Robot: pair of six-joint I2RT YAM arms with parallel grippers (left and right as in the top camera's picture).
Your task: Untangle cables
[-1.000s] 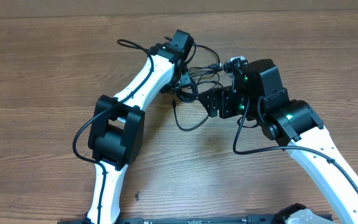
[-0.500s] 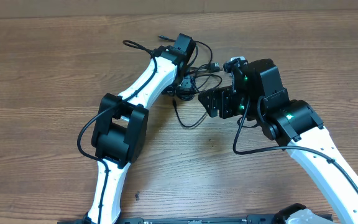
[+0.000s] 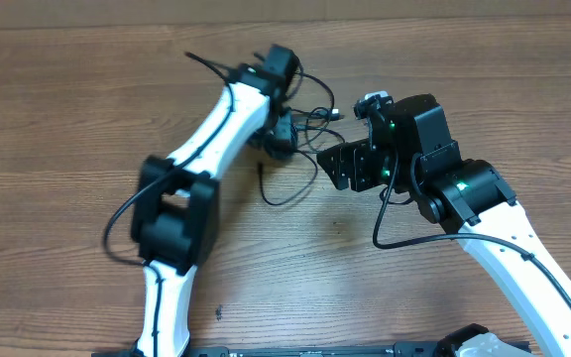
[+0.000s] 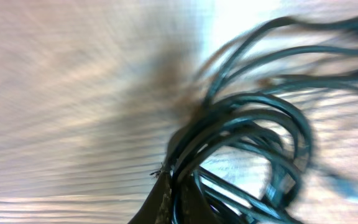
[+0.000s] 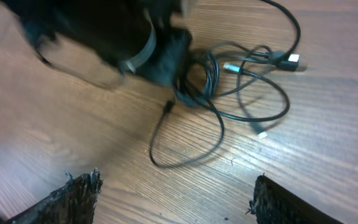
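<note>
The cables [image 3: 310,117] are thin black cords in a loose tangle on the wooden table, with one strand looping toward the front [image 3: 287,198]. My left gripper [image 3: 281,134] is shut on the tangle. In the blurred left wrist view the cords [image 4: 188,163] are pinched at the tips of my left gripper [image 4: 171,186] and fan out up and to the right. My right gripper [image 3: 329,169] stands open just right of the cables, with nothing between its jaws. From the right wrist, the cables [image 5: 213,81] with a silvery plug [image 5: 294,60] lie ahead of my right gripper [image 5: 174,186].
The wooden table [image 3: 57,149] stretches out on both sides. A pale wall or board [image 3: 464,8] runs along the far edge. Thick black wires [image 3: 117,233] hang off the left arm and others [image 3: 380,233] off the right arm. The arm bases [image 3: 315,349] sit at the front edge.
The left gripper has shut on the tangle and swung left, dragging the cables and the loose loop with it. The right arm has stayed in place, still open.
</note>
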